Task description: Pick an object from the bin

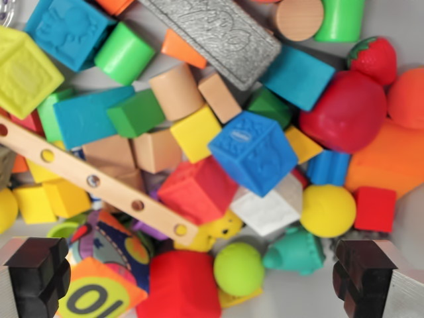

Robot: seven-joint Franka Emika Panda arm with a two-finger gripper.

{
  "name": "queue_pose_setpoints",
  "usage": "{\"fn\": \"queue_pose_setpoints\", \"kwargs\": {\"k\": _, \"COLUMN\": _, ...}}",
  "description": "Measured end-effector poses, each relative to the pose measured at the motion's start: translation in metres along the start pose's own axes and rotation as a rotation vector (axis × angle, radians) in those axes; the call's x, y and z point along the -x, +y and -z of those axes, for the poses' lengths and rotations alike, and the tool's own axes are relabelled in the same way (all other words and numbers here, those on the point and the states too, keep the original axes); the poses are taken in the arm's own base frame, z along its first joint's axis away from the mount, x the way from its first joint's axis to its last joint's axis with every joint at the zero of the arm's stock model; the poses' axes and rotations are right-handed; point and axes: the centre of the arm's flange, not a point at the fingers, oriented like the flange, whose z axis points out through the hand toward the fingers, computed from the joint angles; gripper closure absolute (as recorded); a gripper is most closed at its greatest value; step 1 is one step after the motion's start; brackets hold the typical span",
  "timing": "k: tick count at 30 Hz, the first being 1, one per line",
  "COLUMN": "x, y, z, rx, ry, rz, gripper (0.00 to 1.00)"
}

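The wrist view looks straight down into a bin packed with toys. A blue embossed soft cube point(253, 152) lies at the centre, with a red soft cube point(198, 189) just below and to the wrist view's left. A lime-green ball point(238, 268) sits between my fingers near the bottom edge. My gripper point(202, 281) is open, hovering above the pile with nothing held. Its dark left fingertip point(38, 275) and right fingertip point(363, 277) frame the bottom corners.
A wooden strip with holes point(93, 180) runs diagonally at the left. A grey textured slab point(215, 36) lies at the top. A red apple point(344, 111), a strawberry point(374, 58), a yellow ball point(328, 211), a teal figure point(295, 252) and several wooden and coloured blocks crowd around.
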Motion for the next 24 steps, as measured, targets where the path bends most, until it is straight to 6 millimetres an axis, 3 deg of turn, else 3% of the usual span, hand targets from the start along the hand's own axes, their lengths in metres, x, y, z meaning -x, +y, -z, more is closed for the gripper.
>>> {"fn": "queue_pose_setpoints", "kwargs": {"k": 24, "x": 0.066, "y": 0.020, "z": -0.025, "rx": -0.014, "ry": 0.017, "rz": 0.296, "gripper": 0.00}}
